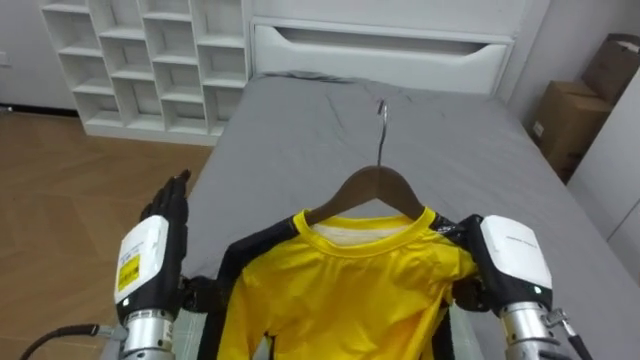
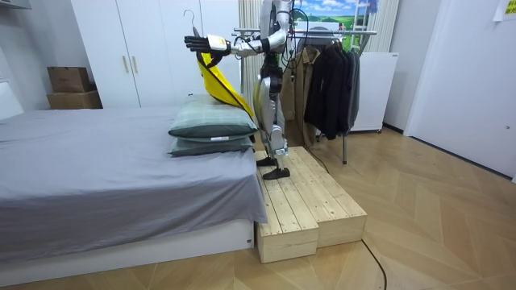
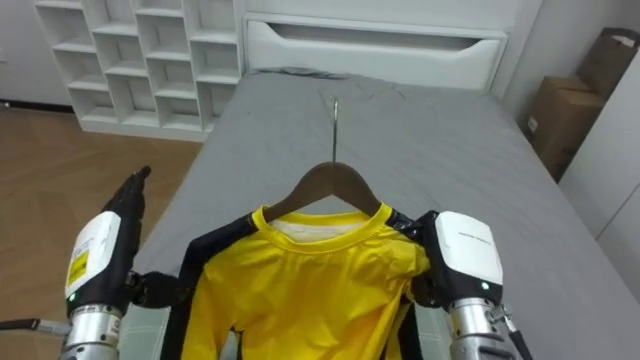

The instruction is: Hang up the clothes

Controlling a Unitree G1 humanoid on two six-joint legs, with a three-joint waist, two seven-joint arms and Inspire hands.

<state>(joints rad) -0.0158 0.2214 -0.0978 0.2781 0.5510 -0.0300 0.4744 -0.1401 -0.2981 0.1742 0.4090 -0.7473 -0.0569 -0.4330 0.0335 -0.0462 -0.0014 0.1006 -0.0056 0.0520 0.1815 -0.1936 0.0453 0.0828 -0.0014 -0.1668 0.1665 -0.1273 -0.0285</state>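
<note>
Over bed (image 1: pixel 300 130), yellow shirt (image 1: pixel 350 285), hanger (image 1: pixel 372 185), left robot hand (image 1: pixel 160 240) flat-open, right robot hand (image 1: pixel 510 255) unclear

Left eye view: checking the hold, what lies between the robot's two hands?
A yellow shirt on a wooden hanger fills the stretch between the left hand and the right hand; both eye views show it.

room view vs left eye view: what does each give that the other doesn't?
Room view: the robot standing on a wooden platform against the bed, a clothes rack of dark coats behind it, two stacked pillows. Left eye view: white cubby shelves, the headboard, the hanger's wooden shoulders in the yellow shirt's collar, the right hand at the shirt's shoulder. Both: grey bed, yellow shirt on the hanger, left hand open beside it.
</note>
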